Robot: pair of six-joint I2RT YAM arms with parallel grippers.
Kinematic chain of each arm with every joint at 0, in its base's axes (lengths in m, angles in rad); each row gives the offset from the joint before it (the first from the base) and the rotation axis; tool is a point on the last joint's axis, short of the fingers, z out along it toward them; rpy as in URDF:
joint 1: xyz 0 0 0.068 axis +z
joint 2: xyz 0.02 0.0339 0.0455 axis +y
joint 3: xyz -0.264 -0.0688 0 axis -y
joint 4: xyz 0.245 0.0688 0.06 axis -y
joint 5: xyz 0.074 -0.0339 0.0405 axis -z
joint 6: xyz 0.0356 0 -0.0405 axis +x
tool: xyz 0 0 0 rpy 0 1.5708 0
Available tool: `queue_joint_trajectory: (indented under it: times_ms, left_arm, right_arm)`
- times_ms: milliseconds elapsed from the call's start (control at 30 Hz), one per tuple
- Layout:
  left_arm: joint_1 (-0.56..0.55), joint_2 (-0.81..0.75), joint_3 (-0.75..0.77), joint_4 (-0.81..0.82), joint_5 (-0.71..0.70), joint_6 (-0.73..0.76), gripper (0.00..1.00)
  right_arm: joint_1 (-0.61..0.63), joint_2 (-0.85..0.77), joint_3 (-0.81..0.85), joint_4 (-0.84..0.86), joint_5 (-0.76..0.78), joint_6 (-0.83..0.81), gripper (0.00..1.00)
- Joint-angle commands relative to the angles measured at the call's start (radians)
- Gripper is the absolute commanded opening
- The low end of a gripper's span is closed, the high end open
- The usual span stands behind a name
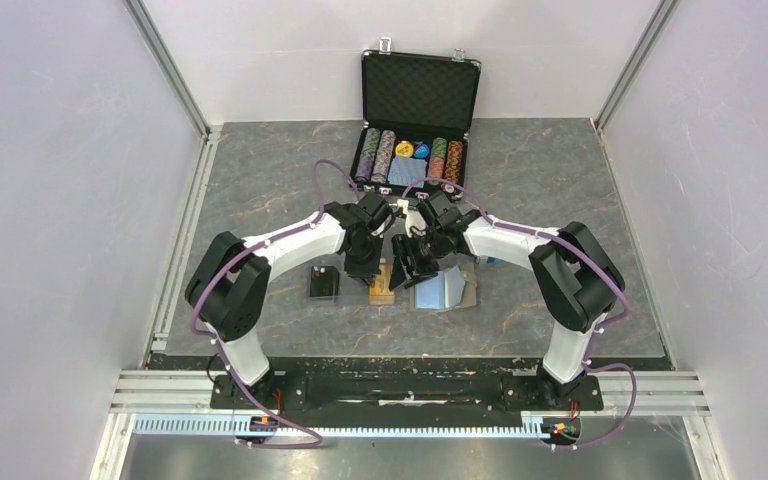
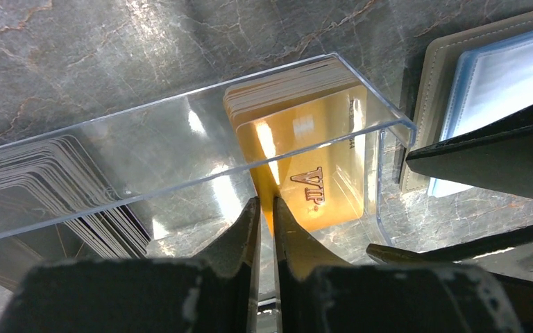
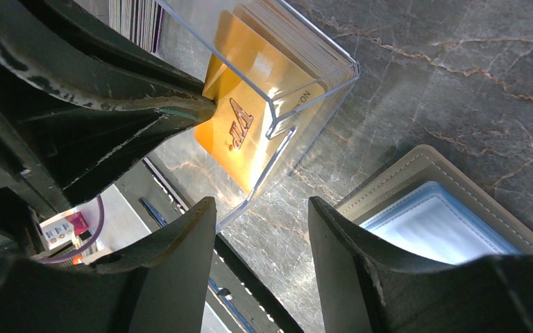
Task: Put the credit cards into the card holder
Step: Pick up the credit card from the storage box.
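Note:
A stack of orange credit cards [image 2: 298, 90] stands in a clear plastic box [image 2: 201, 118]. One orange card marked VIP [image 2: 319, 173] leans out at the front of it. My left gripper [image 2: 265, 202] is shut on that card's near edge, its tips pinching it. Black credit cards [image 2: 62, 187] fan out at the left end of the box. To the right, the khaki card holder [image 2: 430, 83] lies open, its light blue lining [image 3: 437, 225] showing. My right gripper [image 3: 262, 208] hangs open, nothing between its fingers, over the table between the box and the card holder [image 1: 448, 290].
An open black poker chip case [image 1: 420, 100] with chips and a blue deck stands at the back of the grey marbled table [image 1: 560, 170]. Both wrists crowd together over the cards [image 1: 384, 285]. White walls with metal rails close in both sides.

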Motion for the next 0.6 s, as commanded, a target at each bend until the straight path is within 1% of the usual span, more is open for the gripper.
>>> queue_joint_trajectory:
  times_ms: [0,200,567]
  left_arm:
    - [-0.023,-0.002,0.05,-0.001,0.006,0.038,0.13]
    - [-0.025,-0.037,0.052,0.016,0.027,0.024,0.05]
    - [-0.02,-0.103,0.032,0.096,0.108,-0.039,0.05]
  right_arm:
    - [-0.005,-0.001,-0.01,0.0,0.004,-0.014,0.53]
    - [-0.005,-0.001,-0.012,-0.001,0.004,-0.013,0.53]
    - [-0.012,-0.013,-0.019,0.001,0.008,-0.015,0.52]
